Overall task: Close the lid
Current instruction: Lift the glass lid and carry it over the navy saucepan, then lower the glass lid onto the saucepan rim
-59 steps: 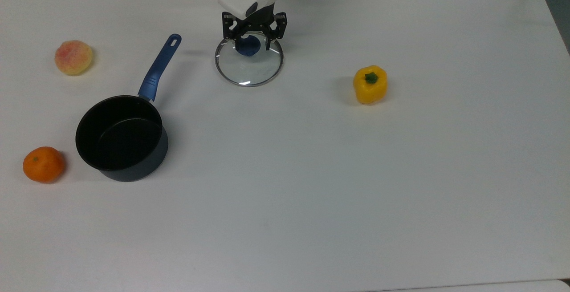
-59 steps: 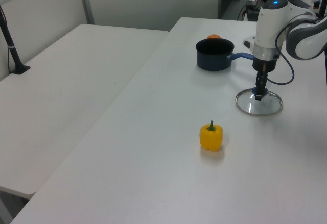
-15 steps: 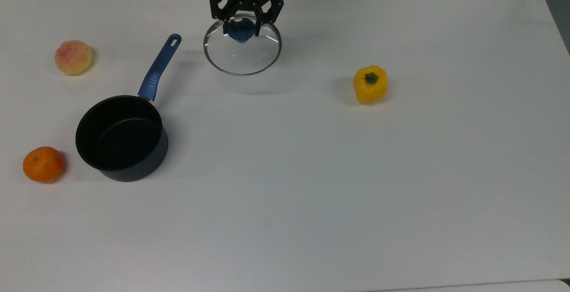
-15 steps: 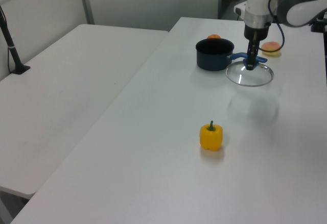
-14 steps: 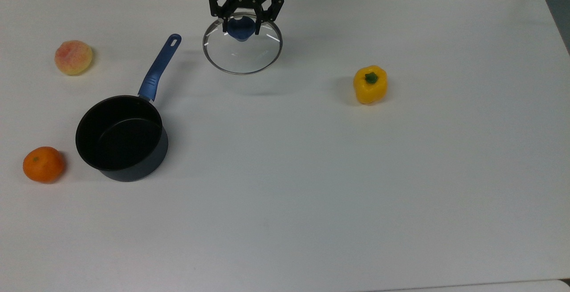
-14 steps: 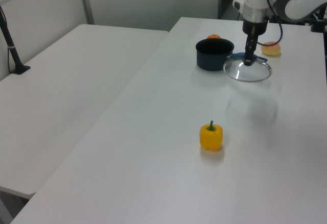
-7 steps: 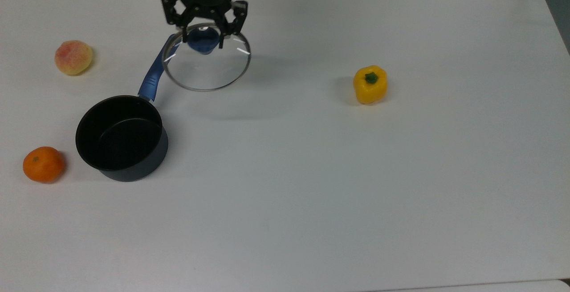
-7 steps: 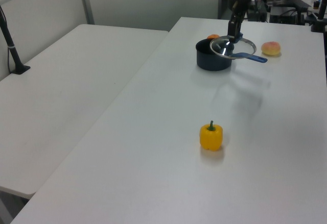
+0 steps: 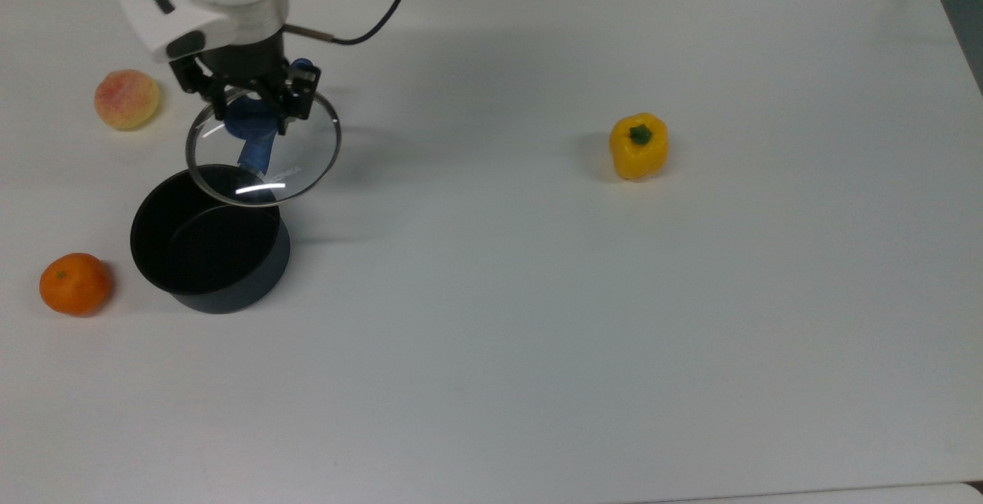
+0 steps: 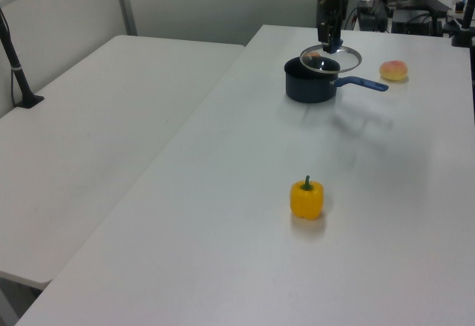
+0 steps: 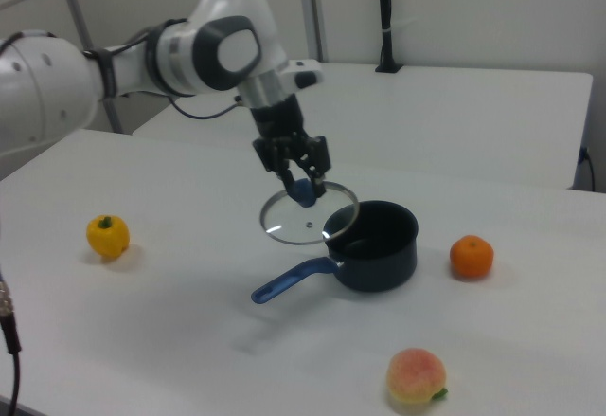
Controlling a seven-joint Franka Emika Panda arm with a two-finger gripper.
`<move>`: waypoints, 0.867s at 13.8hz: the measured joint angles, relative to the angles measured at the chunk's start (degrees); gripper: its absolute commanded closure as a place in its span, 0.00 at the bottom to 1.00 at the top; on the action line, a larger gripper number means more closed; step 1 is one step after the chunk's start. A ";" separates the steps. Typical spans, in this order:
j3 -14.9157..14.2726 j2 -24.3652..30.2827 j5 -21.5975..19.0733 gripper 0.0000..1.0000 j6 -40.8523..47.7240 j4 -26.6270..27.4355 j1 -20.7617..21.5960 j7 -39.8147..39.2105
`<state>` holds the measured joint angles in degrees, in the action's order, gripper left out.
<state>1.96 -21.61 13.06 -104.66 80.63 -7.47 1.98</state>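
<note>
The tool (image 9: 257, 114) grips the lid (image 9: 263, 147) by its blue knob, holding it in the air; the lid overlaps just the handle-side rim of the saucepan (image 9: 209, 239); in the top view the pan's centre lies down and left of the lid, so the carry likely runs that way before lowering.

My bench (image 9: 537, 335) is a broad white slab, matte and evenly lit, with only soft shadows on it. Beside it in the left view stands a second white table (image 10: 89, 163), set lower than the bench, a narrow seam running between the two. A black post (image 10: 16, 66) rises from that table's outer edge — clamped at its base. Behind the table are a pale wall (image 10: 215, 3) and a grey metal upright (image 10: 125, 3). Past the bench's far end in the left view — a cluttered, darker area (image 10: 401, 7).
</note>
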 measured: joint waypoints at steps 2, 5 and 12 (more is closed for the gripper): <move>0.02 -3.44 0.00 0.83 1.14 -4.15 -1.31 -0.59; 0.07 -8.83 0.00 0.82 1.53 -8.68 -3.74 -1.86; 0.13 -14.11 0.01 0.82 1.53 -14.09 -5.18 -2.94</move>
<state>2.10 -35.72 13.06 -103.13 66.54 -12.66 -0.96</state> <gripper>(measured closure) 0.348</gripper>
